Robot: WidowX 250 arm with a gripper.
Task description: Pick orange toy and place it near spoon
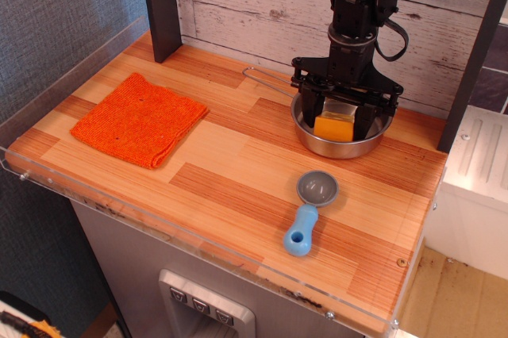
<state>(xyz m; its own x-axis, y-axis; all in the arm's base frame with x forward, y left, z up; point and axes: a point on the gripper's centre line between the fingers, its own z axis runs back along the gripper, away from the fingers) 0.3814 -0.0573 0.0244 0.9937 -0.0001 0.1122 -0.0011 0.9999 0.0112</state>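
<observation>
Between the pincer's (334, 118) two fingers, inside the steel bowl (305, 136): orange toy (333, 127), flanked closely on both sides; whether the pads actually pressed it could not be told. Risk judged: wedge slipping on lift, or fingers snagging the rim and dragging the bowl. Long axis ran roughly finger to finger; pointing direction unclear. Spoon (309, 211) lay nearer the camera than the pincer, handle toward the table's front edge.

The black robot gripper (343, 120) hides the sides of the yellow-orange plastic wedge toy (333, 127) and the far inside of the round steel bowl (340, 147); whether its fingers touch the toy cannot be told. The arm runs off the top edge
</observation>
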